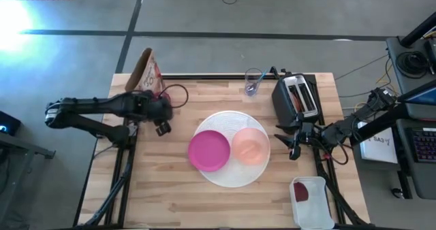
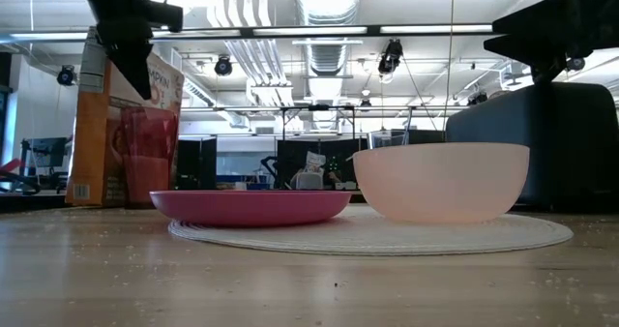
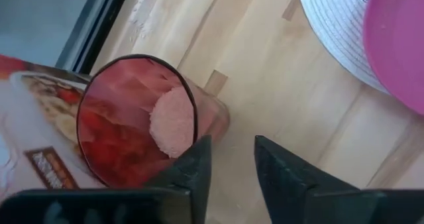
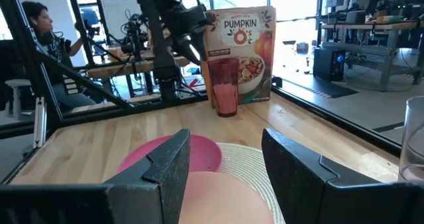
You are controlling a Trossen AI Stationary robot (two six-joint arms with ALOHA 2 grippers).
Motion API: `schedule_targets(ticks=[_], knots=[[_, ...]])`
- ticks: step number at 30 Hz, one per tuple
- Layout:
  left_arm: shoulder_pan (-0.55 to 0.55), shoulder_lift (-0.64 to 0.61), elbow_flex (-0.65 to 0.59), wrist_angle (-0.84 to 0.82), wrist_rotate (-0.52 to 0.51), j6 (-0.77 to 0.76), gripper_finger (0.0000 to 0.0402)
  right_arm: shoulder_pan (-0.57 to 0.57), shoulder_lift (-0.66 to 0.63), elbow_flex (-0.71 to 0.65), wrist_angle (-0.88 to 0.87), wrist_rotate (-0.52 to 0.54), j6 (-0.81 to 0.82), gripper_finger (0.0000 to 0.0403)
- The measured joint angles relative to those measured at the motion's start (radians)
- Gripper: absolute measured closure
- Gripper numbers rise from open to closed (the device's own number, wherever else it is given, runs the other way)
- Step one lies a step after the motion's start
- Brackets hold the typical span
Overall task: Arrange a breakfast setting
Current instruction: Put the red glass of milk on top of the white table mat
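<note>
1. Pink translucent cup [image 3: 149, 121] stands upright at the tabletop's [image 1: 163, 189] back left, touching or just before a cereal box [image 1: 145, 70]; the left gripper [image 3: 228, 168] hovers above it, fingers spread
2. Magenta plate [image 1: 208, 150] and peach bowl [image 1: 251, 146] sit side by side on the white placemat [image 1: 231, 175]
3. Right gripper [image 4: 222, 161] waits beside the toaster [image 1: 297, 98], fingers spread
4. Risk: a finger landing on the rim could topple the cup into the box
</note>
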Motion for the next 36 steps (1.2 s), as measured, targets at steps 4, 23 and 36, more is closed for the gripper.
schedule_targets(ticks=[4, 23, 36], knots=[[0.038, 0.002, 0.000, 0.007, 0.014, 0.086, 0.0271, 0.000, 0.000, 0.000, 0.000, 0.000, 0.000, 0.0225], [0.104, 0.007, 0.000, 0.070, 0.079, 0.105, 0.0274, 0.000, 0.000, 0.000, 0.000, 0.000, 0.000, 0.0225], [0.202, 0.111, 0.000, 0.056, 0.089, 0.113, 0.0278, 0.000, 0.000, 0.000, 0.000, 0.000, 0.000, 0.0225]])
